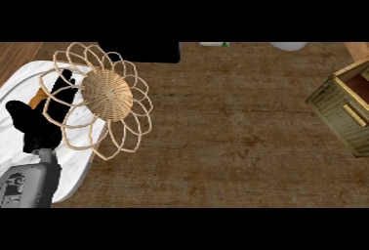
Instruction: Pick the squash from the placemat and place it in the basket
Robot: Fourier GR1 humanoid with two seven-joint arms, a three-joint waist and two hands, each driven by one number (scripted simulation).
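Left hand over white placemat, fingers open at orange squash, half hidden behind basket; wooden box far right on counter.

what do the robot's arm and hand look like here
Only one arm shows, at the view's lower left: a grey forearm with a boxy casing and small dark and pale fittings on its side. A thin grey wrist joins it to a matte black left hand with slim black fingers and no markings. The right hand is out of view.
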